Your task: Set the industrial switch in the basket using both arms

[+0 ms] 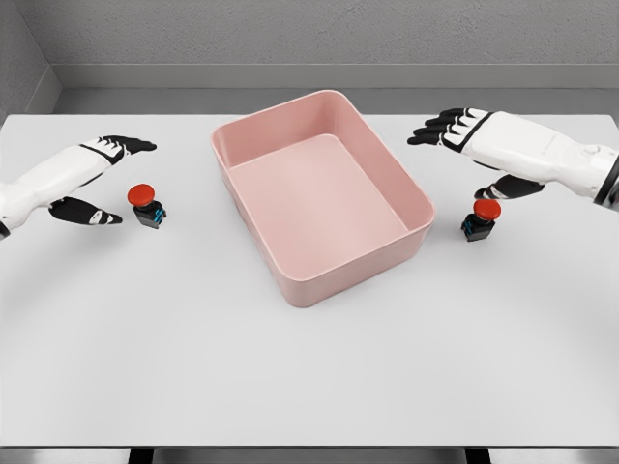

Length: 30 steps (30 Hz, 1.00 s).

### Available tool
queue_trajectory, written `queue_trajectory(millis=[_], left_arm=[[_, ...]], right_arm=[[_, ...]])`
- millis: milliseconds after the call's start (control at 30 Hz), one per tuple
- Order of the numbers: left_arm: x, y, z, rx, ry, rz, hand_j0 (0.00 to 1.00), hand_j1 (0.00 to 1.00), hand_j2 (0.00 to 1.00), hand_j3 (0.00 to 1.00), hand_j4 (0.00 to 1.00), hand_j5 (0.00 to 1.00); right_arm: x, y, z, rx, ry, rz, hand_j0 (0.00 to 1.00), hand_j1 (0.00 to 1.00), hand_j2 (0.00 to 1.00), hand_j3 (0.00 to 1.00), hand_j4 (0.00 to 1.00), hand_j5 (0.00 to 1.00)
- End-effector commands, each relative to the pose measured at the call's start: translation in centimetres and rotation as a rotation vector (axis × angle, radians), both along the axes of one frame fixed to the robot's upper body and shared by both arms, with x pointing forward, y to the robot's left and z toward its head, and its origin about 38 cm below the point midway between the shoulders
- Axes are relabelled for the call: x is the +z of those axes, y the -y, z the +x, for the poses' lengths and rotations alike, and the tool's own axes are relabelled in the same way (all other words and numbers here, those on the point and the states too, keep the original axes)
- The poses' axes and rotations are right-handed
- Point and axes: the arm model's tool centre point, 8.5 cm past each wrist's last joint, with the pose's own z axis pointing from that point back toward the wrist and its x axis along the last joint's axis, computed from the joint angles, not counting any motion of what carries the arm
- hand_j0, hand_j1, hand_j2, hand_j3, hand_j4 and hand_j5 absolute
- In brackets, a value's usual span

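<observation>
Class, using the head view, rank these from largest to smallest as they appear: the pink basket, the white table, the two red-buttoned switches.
1. White table
2. Pink basket
3. Left switch and right switch: they look alike in size, so no ranking between them.

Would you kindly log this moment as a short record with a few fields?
basket: pink basket, mid-table, holds nothing
left switch: red-button switch on table, left of basket
right switch: second switch, right of basket
left robot hand: left robot hand open, beside left switch, no grasp
right robot hand: right robot hand open, above right switch
</observation>
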Motion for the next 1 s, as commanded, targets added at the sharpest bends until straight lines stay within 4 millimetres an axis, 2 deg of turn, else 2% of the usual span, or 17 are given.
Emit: queue_trajectory(millis=[0, 167, 233, 267, 333, 367, 433, 467, 533, 567, 833, 967], left_arm=[[0.1, 0.0, 0.0, 0.002, 0.000, -0.006, 1.00, 1.00, 1.00, 1.00, 1.00, 1.00], [-0.1, 0.0, 0.0, 0.000, -0.002, -0.002, 1.00, 1.00, 1.00, 1.00, 1.00, 1.00], [-0.2, 0.2, 0.0, -0.004, -0.003, 0.010, 1.00, 1.00, 1.00, 1.00, 1.00, 1.00], [-0.3, 0.5, 0.1, -0.014, -0.005, 0.022, 1.00, 1.00, 1.00, 1.00, 1.00, 1.00], [-0.7, 1.7, 0.5, -0.038, -0.009, 0.030, 1.00, 1.00, 1.00, 1.00, 1.00, 1.00], [-0.9, 1.6, 0.5, -0.033, -0.013, 0.028, 1.00, 1.00, 1.00, 1.00, 1.00, 1.00], [-1.1, 1.9, 1.0, -0.034, -0.016, 0.036, 1.00, 1.00, 1.00, 1.00, 1.00, 1.00], [-1.3, 2.2, 1.1, -0.041, -0.022, 0.038, 1.00, 1.00, 1.00, 1.00, 1.00, 1.00], [-1.3, 2.3, 1.1, -0.043, -0.022, 0.043, 1.00, 1.00, 1.00, 1.00, 1.00, 1.00], [-1.3, 2.2, 1.1, -0.042, -0.021, 0.045, 1.00, 1.00, 1.00, 1.00, 1.00, 1.00], [-1.5, 2.1, 1.0, -0.046, -0.031, 0.057, 1.00, 1.00, 1.00, 1.00, 1.00, 1.00], [-1.7, 2.2, 0.9, -0.053, -0.040, 0.070, 1.00, 1.00, 1.00, 1.00, 1.00, 1.00]], right_arm=[[0.0, 0.1, 0.0, -0.003, -0.003, 0.004, 1.00, 1.00, 1.00, 1.00, 1.00, 1.00], [0.2, 0.2, 0.0, -0.004, 0.000, 0.003, 1.00, 1.00, 1.00, 1.00, 1.00, 1.00], [0.6, 1.0, 0.0, -0.020, 0.007, -0.014, 1.00, 1.00, 1.00, 1.00, 1.00, 1.00], [1.3, 3.0, -0.4, -0.052, 0.008, -0.067, 1.00, 1.00, 1.00, 1.00, 1.00, 1.00], [1.7, 6.5, -0.6, -0.146, 0.008, -0.058, 1.00, 1.00, 1.00, 1.00, 1.00, 1.00], [1.8, 7.6, -0.8, -0.176, 0.011, -0.046, 1.00, 1.00, 1.00, 1.00, 1.00, 1.00], [1.6, 8.3, -1.0, -0.193, 0.002, -0.054, 1.00, 1.00, 1.00, 1.00, 1.00, 1.00], [1.0, 9.3, -1.6, -0.218, -0.009, -0.045, 1.00, 1.00, 1.00, 1.00, 1.00, 1.00], [1.2, 11.1, -2.5, -0.271, 0.002, -0.027, 1.00, 1.00, 1.00, 1.00, 1.00, 1.00], [1.4, 11.2, -2.5, -0.271, 0.006, -0.025, 1.00, 1.00, 1.00, 1.00, 1.00, 1.00], [-3.6, 11.4, -4.5, -0.274, -0.121, -0.047, 1.00, 1.00, 1.00, 1.00, 1.00, 1.00], [-3.8, 11.9, -4.4, -0.316, -0.134, -0.044, 1.00, 1.00, 1.00, 1.00, 1.00, 1.00]])
